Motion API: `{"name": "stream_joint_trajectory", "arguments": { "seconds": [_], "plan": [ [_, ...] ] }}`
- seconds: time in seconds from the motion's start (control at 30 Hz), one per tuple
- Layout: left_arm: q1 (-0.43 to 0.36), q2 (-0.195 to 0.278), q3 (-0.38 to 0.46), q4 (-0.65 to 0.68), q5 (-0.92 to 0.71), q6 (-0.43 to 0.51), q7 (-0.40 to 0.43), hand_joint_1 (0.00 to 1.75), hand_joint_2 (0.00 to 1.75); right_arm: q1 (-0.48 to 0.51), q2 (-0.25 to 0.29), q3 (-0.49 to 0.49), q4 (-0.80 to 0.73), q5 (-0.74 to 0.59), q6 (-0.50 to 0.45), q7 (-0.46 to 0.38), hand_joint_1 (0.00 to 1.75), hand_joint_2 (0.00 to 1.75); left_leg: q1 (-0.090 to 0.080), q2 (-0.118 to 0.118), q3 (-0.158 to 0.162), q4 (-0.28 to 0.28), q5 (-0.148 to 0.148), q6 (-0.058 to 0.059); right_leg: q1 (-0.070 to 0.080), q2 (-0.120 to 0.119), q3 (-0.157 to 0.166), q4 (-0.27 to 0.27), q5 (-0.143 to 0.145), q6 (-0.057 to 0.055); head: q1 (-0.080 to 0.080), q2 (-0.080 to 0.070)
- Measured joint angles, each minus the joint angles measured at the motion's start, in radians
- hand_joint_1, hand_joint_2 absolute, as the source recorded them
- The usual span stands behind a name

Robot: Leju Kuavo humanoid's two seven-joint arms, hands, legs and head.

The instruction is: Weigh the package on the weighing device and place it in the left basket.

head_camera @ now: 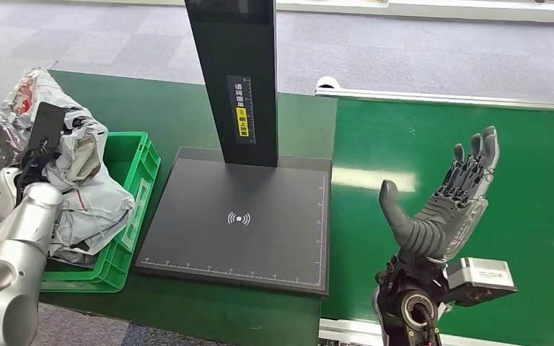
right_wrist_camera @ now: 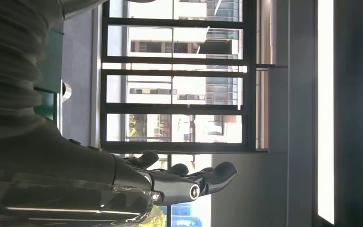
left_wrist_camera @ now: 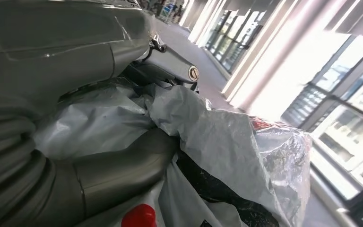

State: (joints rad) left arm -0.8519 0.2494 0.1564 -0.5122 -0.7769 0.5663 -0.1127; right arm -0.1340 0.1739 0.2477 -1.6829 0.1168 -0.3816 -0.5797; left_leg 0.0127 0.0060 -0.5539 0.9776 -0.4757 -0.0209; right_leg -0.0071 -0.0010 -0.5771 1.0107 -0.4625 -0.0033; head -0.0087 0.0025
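While the scale platform (head_camera: pixel 238 220) sits bare at the middle of the green worktop (head_camera: pixel 447 144), the package (head_camera: pixel 79 180), a crumpled grey plastic mailer bag, is over on the left, above the green basket (head_camera: pixel 133 173) and among other bagged parcels heaped there. The left robot hand (head_camera: pixel 32 162) is buried in its folds; in the left wrist view the thumb (left_wrist_camera: pixel 118 170) presses into the film, so it appears to be gripping the bag, though the fingers are mostly hidden and I cannot be sure how firm the hold is. The right robot hand (head_camera: pixel 447 202) hangs over the worktop to the right of the scale, palm up, fingers spread, holding nothing.

Judging by the wrinkles, the bag is soft, light and slippery, and it will sag and shift rather than keep a shape. A bunched fold of film near the middle of the bag gives a surer hold than a loose edge, which could slide free.
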Motion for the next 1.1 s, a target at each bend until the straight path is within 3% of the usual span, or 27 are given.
{"name": "stream_joint_trajectory", "arguments": {
  "seconds": [0.1, 0.23, 0.33, 0.67, 0.7, 0.73, 0.83, 0.87, 1.1],
  "plan": [
    [-0.014, 0.022, 0.0, 0.046, -0.036, -0.022, 0.089, 1.39, 1.75, 0.001, -0.002, 0.0, 0.008, 0.0, -0.007, 0.006, 0.0, 1.75, 0.0, 0.001, 0.0, 0.0, 0.0, 0.0, 0.0, 0.001, 0.0, 0.0, 0.0, 0.0, 0.0, 0.0],
    [-0.021, 0.051, 0.013, 0.08, -0.035, 0.002, 0.116, 1.66, 1.75, 0.001, -0.006, 0.0, 0.02, 0.0, -0.024, 0.014, 0.0, 1.75, 0.0, 0.001, 0.0, 0.0, 0.0, 0.0, 0.0, 0.001, -0.001, 0.0, 0.0, 0.0, 0.0, 0.0],
    [-0.026, 0.067, 0.043, 0.091, -0.017, 0.029, 0.097, 1.65, 1.75, 0.003, -0.01, 0.0, 0.029, 0.0, -0.039, 0.016, 0.0, 1.75, 0.0, 0.001, 0.0, 0.0, 0.0, 0.0, 0.001, 0.001, -0.001, 0.0, 0.0, 0.0, 0.0, 0.0],
    [-0.033, 0.085, 0.072, 0.11, -0.033, -0.052, 0.126, 1.68, 1.75, 0.018, -0.019, -0.002, 0.038, 0.0, -0.054, 0.021, 0.0, 1.75, 0.0, 0.0, 0.0, 0.0, 0.0, 0.0, 0.0, 0.0, -0.001, 0.0, 0.0, 0.0, 0.0, 0.0],
    [-0.035, 0.085, 0.073, 0.111, -0.037, -0.075, 0.135, 1.61, 1.75, 0.019, -0.019, -0.002, 0.038, 0.0, -0.054, 0.022, 0.0, 1.75, 0.0, 0.0, 0.0, 0.0, 0.0, 0.0, 0.0, 0.0, -0.001, 0.0, 0.0, 0.0, 0.0, 0.0],
    [-0.036, 0.085, 0.073, 0.112, -0.04, -0.101, 0.145, 1.31, 1.75, 0.019, -0.019, -0.003, 0.039, 0.0, -0.054, 0.024, 0.0, 1.75, 0.0, 0.0, 0.0, 0.0, 0.0, 0.0, 0.0, 0.0, -0.001, 0.0, 0.0, 0.0, 0.0, 0.0],
    [-0.037, 0.086, 0.073, 0.114, -0.036, -0.178, 0.155, 0.13, 1.75, 0.021, -0.019, -0.005, 0.039, 0.004, -0.052, 0.03, 0.0, 1.75, 0.0, 0.0, 0.0, 0.0, 0.0, 0.0, 0.0, 0.0, -0.001, 0.0, 0.0, 0.0, 0.0, 0.0],
    [-0.036, 0.085, 0.075, 0.114, -0.026, -0.202, 0.148, 0.0, 1.75, 0.022, -0.019, -0.006, 0.039, 0.006, -0.051, 0.032, 0.0, 1.75, 0.0, 0.0, 0.0, 0.0, 0.0, 0.0, 0.0, 0.0, -0.001, 0.0, 0.0, 0.0, 0.0, 0.0],
    [-0.015, 0.058, 0.123, 0.063, 0.124, -0.278, -0.021, 0.0, 1.75, 0.029, -0.019, -0.018, 0.039, 0.017, -0.044, 0.036, 0.0, 1.75, 0.0, 0.0, 0.0, 0.0, 0.0, 0.0, 0.0, 0.0, -0.001, 0.0, 0.0, 0.0, 0.0, 0.0]
  ]
}}
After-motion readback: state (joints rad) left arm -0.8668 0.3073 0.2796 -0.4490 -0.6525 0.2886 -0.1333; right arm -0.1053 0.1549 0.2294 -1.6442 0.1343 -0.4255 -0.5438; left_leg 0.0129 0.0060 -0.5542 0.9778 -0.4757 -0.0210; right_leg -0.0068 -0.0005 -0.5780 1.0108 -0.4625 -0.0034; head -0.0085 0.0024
